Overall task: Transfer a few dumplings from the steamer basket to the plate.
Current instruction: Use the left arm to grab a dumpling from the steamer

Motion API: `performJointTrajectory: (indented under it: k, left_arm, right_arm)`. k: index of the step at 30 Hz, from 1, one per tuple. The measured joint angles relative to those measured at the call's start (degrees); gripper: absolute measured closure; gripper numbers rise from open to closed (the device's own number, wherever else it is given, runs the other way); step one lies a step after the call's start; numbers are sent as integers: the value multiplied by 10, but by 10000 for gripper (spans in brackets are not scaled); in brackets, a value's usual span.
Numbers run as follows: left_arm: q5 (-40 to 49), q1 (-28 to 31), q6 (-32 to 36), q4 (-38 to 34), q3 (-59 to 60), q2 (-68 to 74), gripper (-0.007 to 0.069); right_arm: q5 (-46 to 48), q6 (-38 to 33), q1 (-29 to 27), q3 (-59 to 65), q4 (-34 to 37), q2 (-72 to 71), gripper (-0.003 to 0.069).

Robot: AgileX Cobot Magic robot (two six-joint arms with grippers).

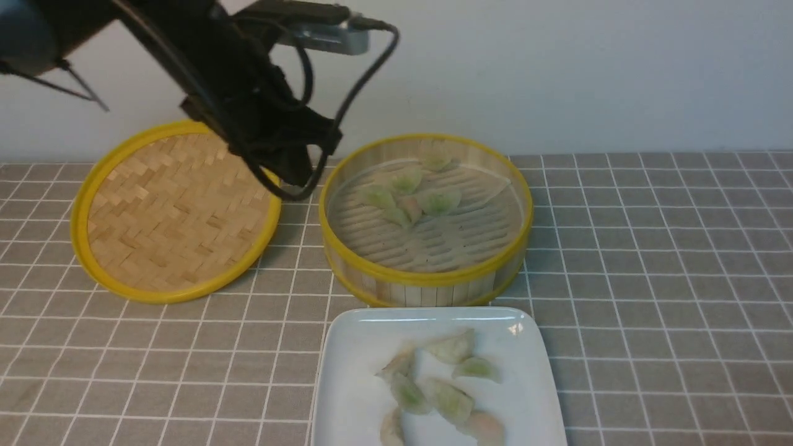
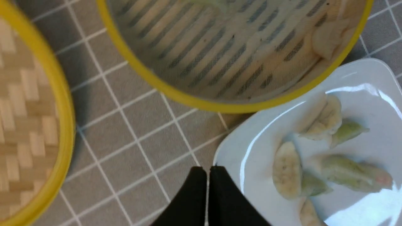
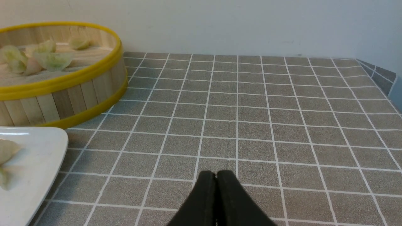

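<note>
Dumplings (image 1: 449, 401) lie on the plate (image 1: 353, 371) and in the steamer basket (image 1: 427, 277); left gripper (image 2: 207, 171) and right gripper (image 3: 216, 175) clenched, empty.

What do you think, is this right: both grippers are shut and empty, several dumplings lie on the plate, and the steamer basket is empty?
Not quite. The steamer basket is not empty: the front view shows several dumplings on its floor. The rest holds: the left gripper and the right gripper are shut and empty, and several dumplings lie on the plate.

plate (image 1: 353, 347) white | steamer basket (image 1: 427, 277) yellow-rimmed | dumplings (image 1: 440, 201) pale green | tablecloth (image 1: 650, 279) grey, white grid
</note>
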Motion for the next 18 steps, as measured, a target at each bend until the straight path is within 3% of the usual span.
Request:
performJointTrajectory:
  k: [6,18]
  left_arm:
    - [-14,-27,7,27,-77,87,629]
    - [-192,-28,36,7,-95,184,596]
  right_arm:
    - [0,0,0,0,0,0,673]
    - [0,0,0,0,0,0,673]
